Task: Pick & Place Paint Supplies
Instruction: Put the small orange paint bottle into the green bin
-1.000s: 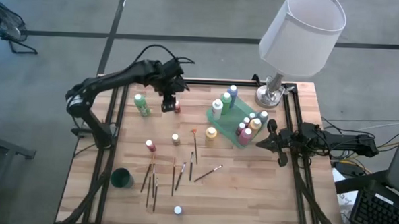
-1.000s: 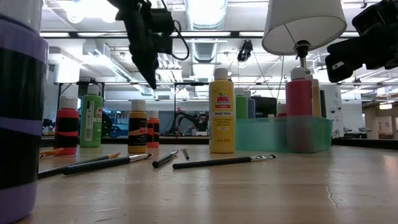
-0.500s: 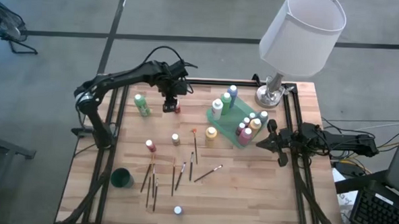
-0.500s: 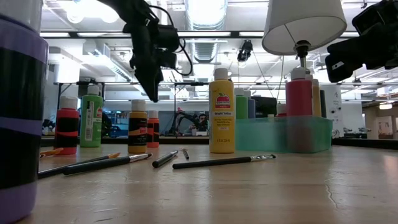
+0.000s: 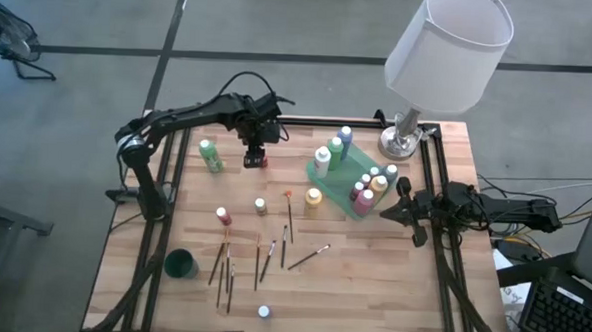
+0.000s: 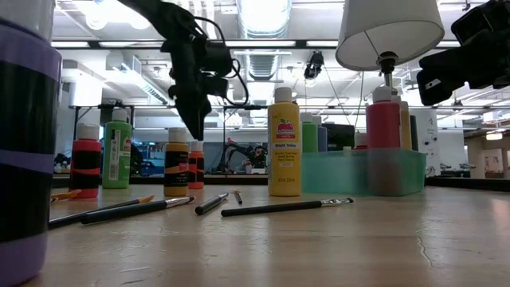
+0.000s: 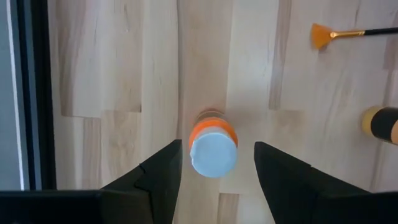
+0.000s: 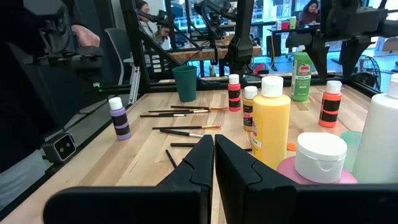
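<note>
Tray (image 5: 336, 178) is maybe half loaded; left end effector (image 5: 253, 161) hangs wide over an orange bottle (image 7: 212, 144), loose bottles and brushes (image 5: 308, 257) left.

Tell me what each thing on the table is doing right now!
left gripper: open, fingers either side of the orange bottle, not gripping.
orange bottle: upright, cap on.
right gripper: shut, empty, waiting by the table's right edge.
green tray: holding several upright bottles.
yellow bottle: upright, outside the tray.
brushes: lying flat.
lamp: upright.
</note>
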Action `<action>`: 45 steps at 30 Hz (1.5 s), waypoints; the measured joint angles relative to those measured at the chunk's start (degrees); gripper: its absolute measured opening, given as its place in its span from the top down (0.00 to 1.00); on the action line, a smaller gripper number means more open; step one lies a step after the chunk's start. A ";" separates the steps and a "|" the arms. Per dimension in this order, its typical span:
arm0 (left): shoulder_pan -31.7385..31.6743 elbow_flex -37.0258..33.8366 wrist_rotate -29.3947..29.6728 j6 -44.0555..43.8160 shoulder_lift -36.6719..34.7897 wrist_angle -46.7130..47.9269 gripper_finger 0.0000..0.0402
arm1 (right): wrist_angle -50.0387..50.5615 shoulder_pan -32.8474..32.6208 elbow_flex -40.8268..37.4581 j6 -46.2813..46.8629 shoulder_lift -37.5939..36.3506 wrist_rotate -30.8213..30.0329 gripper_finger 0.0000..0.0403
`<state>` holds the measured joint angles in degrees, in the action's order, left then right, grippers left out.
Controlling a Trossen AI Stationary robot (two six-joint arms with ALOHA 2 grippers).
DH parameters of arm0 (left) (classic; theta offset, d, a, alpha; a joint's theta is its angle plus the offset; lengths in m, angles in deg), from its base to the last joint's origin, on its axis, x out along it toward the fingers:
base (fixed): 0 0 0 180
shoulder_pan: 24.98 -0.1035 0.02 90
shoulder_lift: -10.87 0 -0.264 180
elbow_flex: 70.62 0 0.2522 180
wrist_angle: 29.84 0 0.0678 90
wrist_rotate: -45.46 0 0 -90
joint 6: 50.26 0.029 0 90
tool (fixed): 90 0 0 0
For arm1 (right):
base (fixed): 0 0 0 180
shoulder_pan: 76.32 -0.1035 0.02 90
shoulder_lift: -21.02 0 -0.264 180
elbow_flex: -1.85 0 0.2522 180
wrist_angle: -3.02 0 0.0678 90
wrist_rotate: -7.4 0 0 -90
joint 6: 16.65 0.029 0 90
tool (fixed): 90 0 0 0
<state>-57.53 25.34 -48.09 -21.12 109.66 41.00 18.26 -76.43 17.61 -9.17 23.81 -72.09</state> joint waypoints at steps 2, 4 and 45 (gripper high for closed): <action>0.00 -0.47 0.00 0.41 0.07 -0.07 0.49 | 0.00 0.01 0.00 -0.02 0.00 0.00 0.97; 0.00 -1.25 0.00 0.46 0.09 -0.39 0.50 | 0.00 -0.01 0.00 -0.02 0.00 0.00 0.97; -0.12 10.16 -3.29 -0.94 -0.50 7.24 0.69 | 0.00 0.01 0.00 -0.02 0.00 0.00 0.97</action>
<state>-57.65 35.50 -51.39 -22.06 109.15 48.24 18.26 -76.42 17.61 -9.19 23.81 -72.09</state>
